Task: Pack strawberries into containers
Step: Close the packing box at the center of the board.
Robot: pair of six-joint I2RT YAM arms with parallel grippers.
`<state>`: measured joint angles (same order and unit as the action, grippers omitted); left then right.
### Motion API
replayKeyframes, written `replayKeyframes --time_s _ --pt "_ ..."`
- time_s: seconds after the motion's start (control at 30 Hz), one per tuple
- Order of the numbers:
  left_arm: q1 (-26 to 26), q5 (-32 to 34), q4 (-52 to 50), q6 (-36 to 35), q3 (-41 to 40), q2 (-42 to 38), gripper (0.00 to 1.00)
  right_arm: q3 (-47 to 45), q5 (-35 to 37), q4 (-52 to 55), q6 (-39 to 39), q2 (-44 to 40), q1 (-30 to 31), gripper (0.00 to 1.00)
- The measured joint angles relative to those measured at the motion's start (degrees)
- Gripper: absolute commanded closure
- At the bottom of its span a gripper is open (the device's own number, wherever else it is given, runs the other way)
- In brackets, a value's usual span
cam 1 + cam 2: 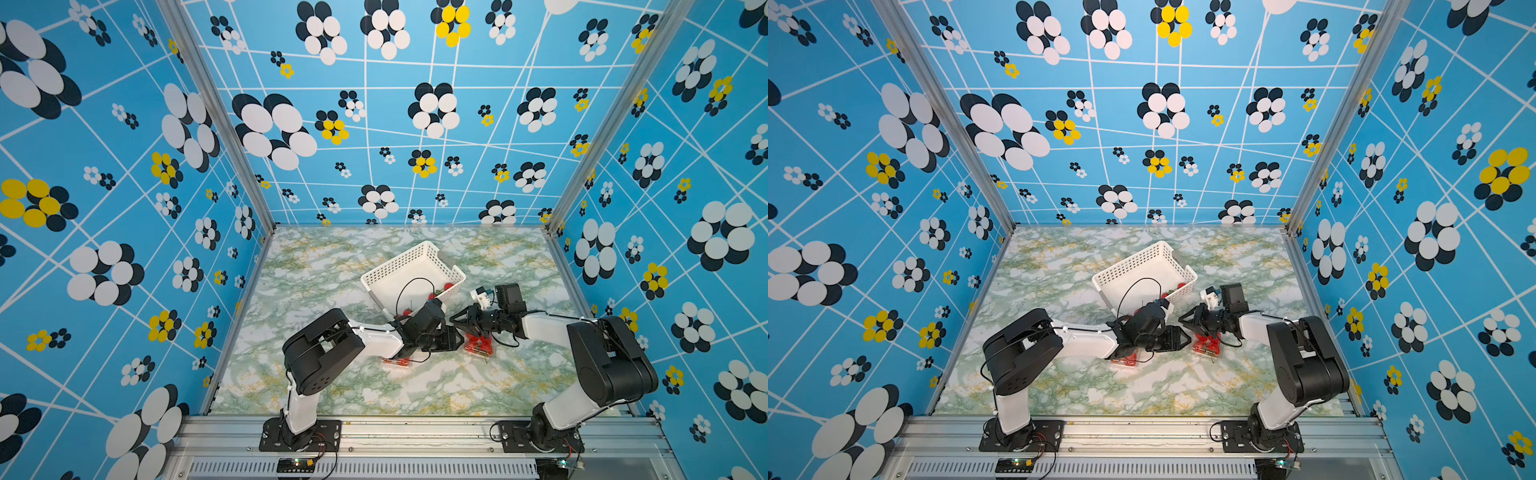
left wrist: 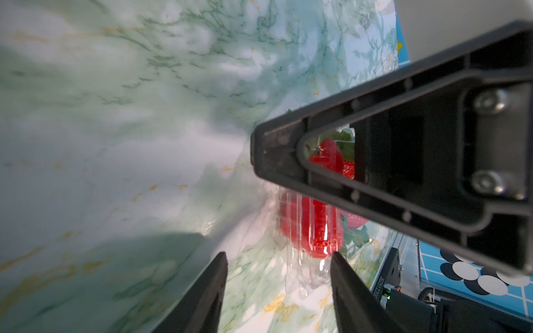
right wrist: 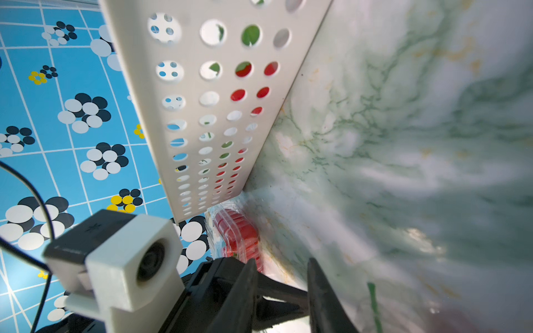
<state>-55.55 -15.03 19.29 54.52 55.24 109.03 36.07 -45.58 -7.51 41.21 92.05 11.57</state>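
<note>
Marble-print table (image 1: 332,386), blue flowered walls all round.

Both top views: white basket (image 1: 399,266) mid-table, a few strawberries (image 1: 448,286) not yet packed inside. My left gripper (image 1: 459,338) and right gripper (image 1: 454,321) sit nose to nose just in front of it; touching or not, I can't tell. One clear box (image 1: 480,347) of red fruit lies under the right gripper. A second box (image 1: 397,362) is half hidden under my left forearm. Loose strawberries show red inside the basket's near corner. Biggest risk as I see it: either arm reaches and clips the other. Next: the forearm drops and crushes or drags the second box. The left arm's cable loop (image 1: 414,279) hangs over the basket and could snag the rim.

Left wrist view: my left fingers (image 2: 346,294) stand apart, nothing between them, so that gripper is released. A filled box sits ahead with the right gripper's finger across it. Lid latched or not, I can't tell. These boxes look light, so a nudge could make one skate or pop open.

Right wrist view: my right fingers (image 3: 242,288) are partly spread and also empty. The basket wall runs alongside, red showing through its holes, with a filled box at its far corner. The left wrist's camera (image 3: 129,259) is just beside my fingers — a swing that way hits it.
</note>
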Motion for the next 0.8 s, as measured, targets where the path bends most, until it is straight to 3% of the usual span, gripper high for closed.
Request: replayKeyframes --time_s 0.57,0.8 --pt "-0.9 -2.8 0.9 -1.6 3.7 3.8 0.42 -0.7 0.0 -2.2 0.5 0.3 0.0 0.69" --pt "-0.8 -3.7 2.5 -0.8 3.6 3.9 0.56 -0.7 0.0 -2.2 0.9 0.3 0.0 0.69"
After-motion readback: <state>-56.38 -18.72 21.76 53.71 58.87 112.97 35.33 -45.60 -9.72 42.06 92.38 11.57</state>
